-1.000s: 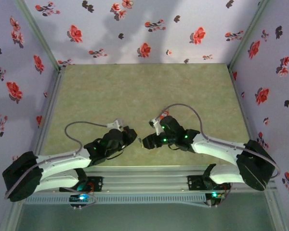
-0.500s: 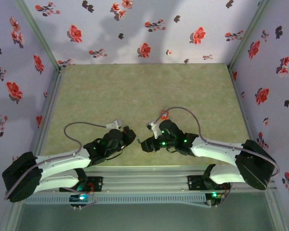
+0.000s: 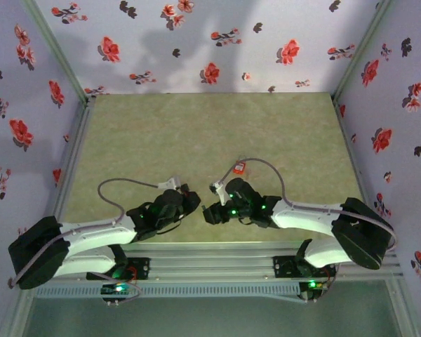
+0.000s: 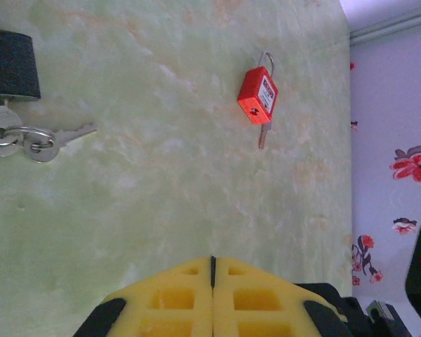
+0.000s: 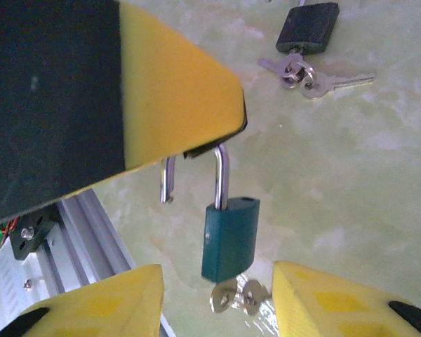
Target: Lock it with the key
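Beneath the left gripper [image 5: 210,144], whose smooth yellow jaws press together on its steel shackle, hangs a boxy teal padlock [image 5: 229,239], shackle standing open. Its metal key [image 5: 223,300] sticks out at 6 o'clock, between the right gripper's [image 5: 216,288] spread jaws, above the marbled green tabletop [image 5: 351,175].

Bare mat [image 4: 161,189] lies between the black padlock [image 4: 10,64] and red padlock [image 4: 258,95].

Soft even light, faint shadows, slight glare, close foreground blurred
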### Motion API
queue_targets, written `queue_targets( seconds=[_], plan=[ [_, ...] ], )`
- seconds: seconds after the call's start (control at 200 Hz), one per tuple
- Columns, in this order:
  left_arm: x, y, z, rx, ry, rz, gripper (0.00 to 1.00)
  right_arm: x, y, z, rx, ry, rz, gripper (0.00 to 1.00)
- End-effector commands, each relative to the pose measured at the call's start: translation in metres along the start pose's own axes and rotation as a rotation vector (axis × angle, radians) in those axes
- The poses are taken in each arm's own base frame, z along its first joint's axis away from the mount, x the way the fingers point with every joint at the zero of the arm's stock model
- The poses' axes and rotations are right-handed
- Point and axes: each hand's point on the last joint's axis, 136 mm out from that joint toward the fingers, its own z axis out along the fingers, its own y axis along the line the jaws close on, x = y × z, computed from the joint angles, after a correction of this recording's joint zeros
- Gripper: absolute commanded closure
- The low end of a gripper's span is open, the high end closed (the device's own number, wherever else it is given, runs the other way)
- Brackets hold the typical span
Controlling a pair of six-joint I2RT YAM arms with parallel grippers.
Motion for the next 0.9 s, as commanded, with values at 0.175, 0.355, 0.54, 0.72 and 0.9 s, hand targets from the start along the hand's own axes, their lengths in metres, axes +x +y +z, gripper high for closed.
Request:
queue_targets(
  seconds=[0.175,0.355,0.54,0.72,0.9],
  plan=[
    [0.008,-0.021,-0.002,0.07,0.018,-0.009,1.0,-0.012,-0.002,0.002,0.033,-0.029,-0.015,0.6],
    [0.007,-0.024,-0.006,0.086,0.014,-0.017,1.0,-0.011,0.0,0.003,0.025,-0.022,-0.014,0.62],
    [0.005,-0.027,-0.011,0.101,0.01,-0.018,1.0,-0.01,0.001,0.003,0.02,-0.014,-0.014,0.66],
    [0.006,-0.023,-0.012,0.099,0.012,-0.022,1.0,-0.01,0.002,0.003,0.017,-0.012,-0.013,0.69],
    [0.006,-0.019,-0.014,0.084,0.011,-0.015,1.0,-0.009,0.002,0.003,0.014,-0.006,-0.012,0.7]
  ],
)
